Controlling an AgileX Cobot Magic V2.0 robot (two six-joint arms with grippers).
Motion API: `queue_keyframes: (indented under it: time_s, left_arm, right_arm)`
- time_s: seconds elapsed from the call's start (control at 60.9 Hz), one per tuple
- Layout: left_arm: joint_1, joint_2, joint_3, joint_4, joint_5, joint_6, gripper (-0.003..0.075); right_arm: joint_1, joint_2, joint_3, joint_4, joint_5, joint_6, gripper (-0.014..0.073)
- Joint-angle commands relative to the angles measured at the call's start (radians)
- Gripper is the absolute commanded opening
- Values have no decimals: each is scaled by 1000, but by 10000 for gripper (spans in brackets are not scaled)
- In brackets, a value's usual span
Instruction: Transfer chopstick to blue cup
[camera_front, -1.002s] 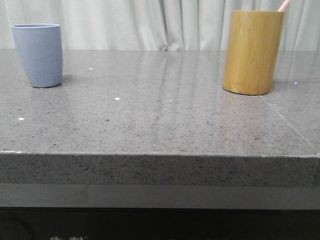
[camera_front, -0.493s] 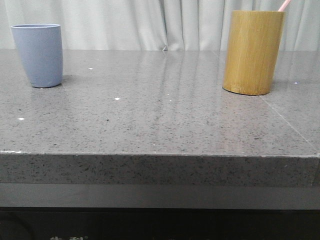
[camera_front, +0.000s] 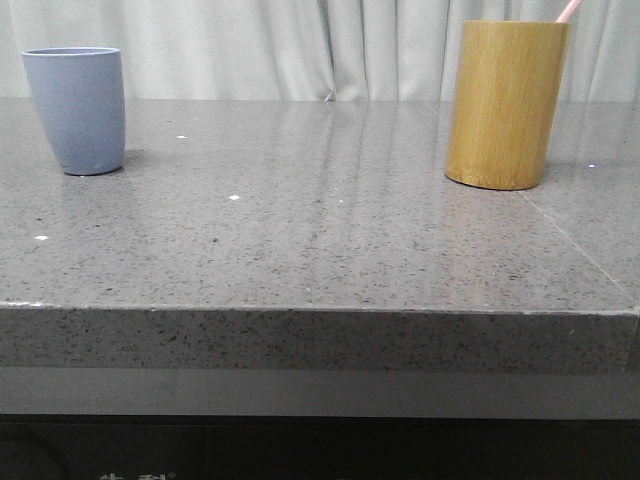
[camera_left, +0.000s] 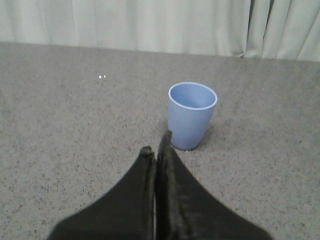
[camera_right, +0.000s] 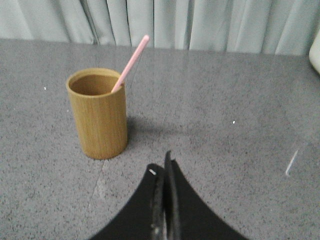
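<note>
Both pairs of jaws are seen pressed together with nothing held between them.

From the front, the grey speckled table (camera_front: 320, 240) is seen running back to a pale curtain (camera_front: 300, 45). The blue cup (camera_front: 77, 110) stands upright at the far left of the table, and the bamboo cup (camera_front: 506, 105) stands upright at the far right, well apart from it. Only the pink tip of the chopstick (camera_front: 568, 11) is seen above the bamboo cup's rim, leaning to the right.

In the left wrist view, the left gripper (camera_left: 156, 150) is seen as two dark fingers closed against each other, tips touching, gripping nothing. It is held above the table and pointed toward the blue cup (camera_left: 192, 115), which stands open-mouthed just beyond the fingertips and slightly to one side; whether the tips touch the cup cannot be told.

In the right wrist view, the right gripper (camera_right: 162, 167) is likewise shut, its fingers drawn into a narrow point and empty. It is aimed forward over the table, with the bamboo cup (camera_right: 98, 114) near but clearly apart from the tips. The chopstick (camera_right: 130, 62) rests inside that cup, tilted against the rim, its upper end sticking well out above it.
</note>
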Motion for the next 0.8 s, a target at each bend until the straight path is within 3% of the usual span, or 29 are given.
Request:
queue_keyframes:
  time_s: [0.0, 0.361, 0.493, 0.591, 0.657, 0.788]
  left_arm:
    - [-8, 56, -31, -13, -76, -9, -19]
    - [-8, 218, -31, -24, -78, -9, -18]
    - [-8, 242, -31, -22, -81, -3, 9]
    - [-8, 242, -31, -22, -93, -3, 141]
    - [-8, 242, -31, -22, -112, -1, 291]
    - [-8, 242, -39, -22, -143, -1, 499]
  right_arm:
    - [-5, 59, -31, -11, -56, -3, -67]
    - [-5, 200, -31, -11, 14, -9, -57]
    - [-5, 213, -31, -11, 25, -15, 129]
    - [-5, 213, -31, -11, 28, -18, 356]
    - [-5, 213, -31, -11, 28, -18, 486]
    - [-5, 213, -31, -11, 28, -18, 540]
